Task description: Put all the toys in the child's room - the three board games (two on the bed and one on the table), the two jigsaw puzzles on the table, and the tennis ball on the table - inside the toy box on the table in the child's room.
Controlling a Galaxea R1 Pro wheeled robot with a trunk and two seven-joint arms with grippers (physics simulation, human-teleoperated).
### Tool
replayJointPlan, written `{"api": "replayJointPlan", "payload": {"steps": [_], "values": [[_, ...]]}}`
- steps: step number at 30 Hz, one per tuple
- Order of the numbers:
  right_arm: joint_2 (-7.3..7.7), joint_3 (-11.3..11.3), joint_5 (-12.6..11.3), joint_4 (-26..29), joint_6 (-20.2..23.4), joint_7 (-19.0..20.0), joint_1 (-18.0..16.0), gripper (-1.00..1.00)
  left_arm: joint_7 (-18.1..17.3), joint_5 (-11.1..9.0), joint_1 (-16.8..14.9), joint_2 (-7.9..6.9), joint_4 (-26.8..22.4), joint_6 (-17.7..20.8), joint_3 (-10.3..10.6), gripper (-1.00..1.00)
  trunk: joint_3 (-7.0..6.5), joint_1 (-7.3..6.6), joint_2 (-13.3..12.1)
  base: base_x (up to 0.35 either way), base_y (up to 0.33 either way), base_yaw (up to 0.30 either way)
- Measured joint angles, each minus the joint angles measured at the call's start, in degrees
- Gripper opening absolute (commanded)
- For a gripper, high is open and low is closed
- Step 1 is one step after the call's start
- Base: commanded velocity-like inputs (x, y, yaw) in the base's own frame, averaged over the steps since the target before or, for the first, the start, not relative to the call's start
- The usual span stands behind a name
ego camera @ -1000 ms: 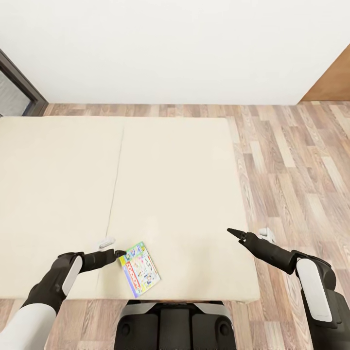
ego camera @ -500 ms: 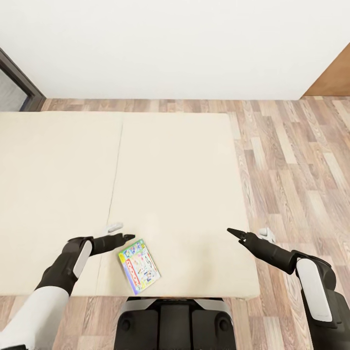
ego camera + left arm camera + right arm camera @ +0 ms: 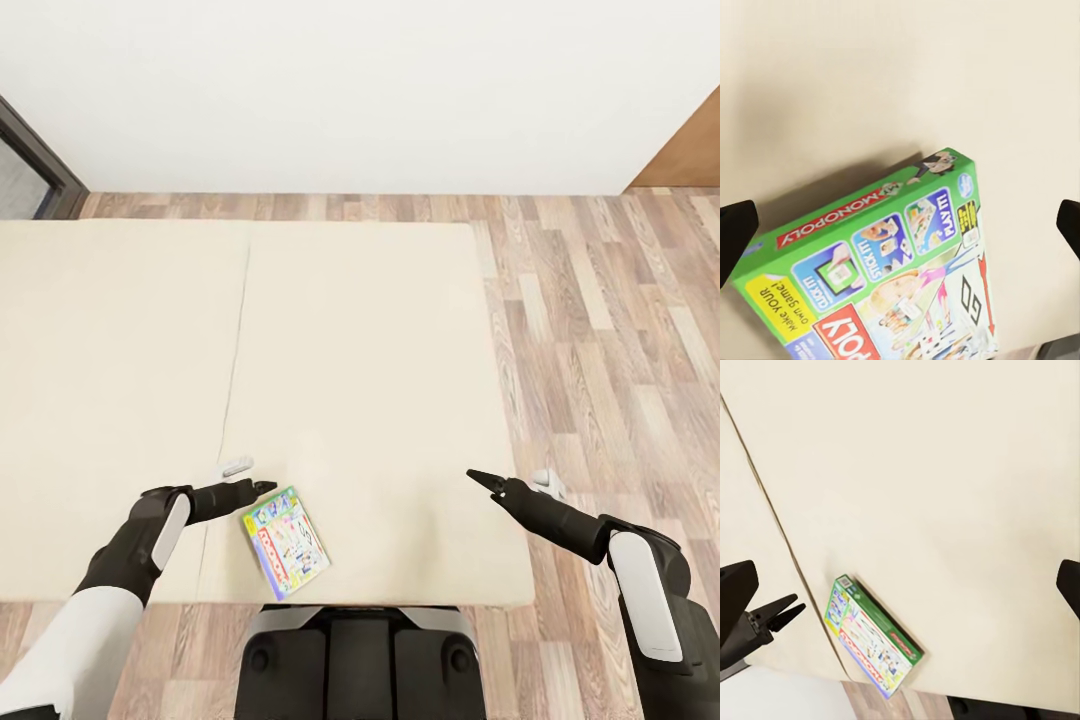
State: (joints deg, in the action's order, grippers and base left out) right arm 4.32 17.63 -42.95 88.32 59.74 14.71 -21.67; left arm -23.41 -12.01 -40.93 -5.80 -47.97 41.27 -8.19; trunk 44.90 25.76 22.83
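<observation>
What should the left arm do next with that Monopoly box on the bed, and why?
Probably ease the left gripper down and toward the board game. The box lies flat near the bed's front edge, just beside the gripper and not yet held. In the left wrist view the fingers stand wide apart with the box between them.

Both arms reach forward from the trunk, bent at the elbow, with white upper sleeves and black forearms. The left arm comes in from the lower left, its forearm angled inward, and the left gripper [image 3: 258, 488] points toward the middle. In the left wrist view its two dark fingertips [image 3: 736, 229] sit at opposite edges of the frame, spread wide apart. The right arm rises from the lower right, forearm slanting up and inward, ending in the right gripper [image 3: 485, 481], which tapers to a point. In the right wrist view its fingertips [image 3: 736, 585] also stand far apart.
</observation>
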Motion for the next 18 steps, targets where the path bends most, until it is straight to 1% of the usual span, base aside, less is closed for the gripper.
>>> {"api": "replayJointPlan", "payload": {"steps": [15,18], "values": [[0.0,0.0,0.0,0.0,0.0,0.0,0.0,1.0,0.2,-0.3,0.0,-0.21,0.0,1.4,-0.3,1.0,1.42,0.0,0.0,0.0,0.0,0.0],[0.0,0.0,0.0,0.0,0.0,0.0,0.0,1.0,0.2,-0.3,0.0,-0.18,0.0,2.1,-0.3,1.0,1.7,0.0,0.0,0.0,0.0,0.0]]}}
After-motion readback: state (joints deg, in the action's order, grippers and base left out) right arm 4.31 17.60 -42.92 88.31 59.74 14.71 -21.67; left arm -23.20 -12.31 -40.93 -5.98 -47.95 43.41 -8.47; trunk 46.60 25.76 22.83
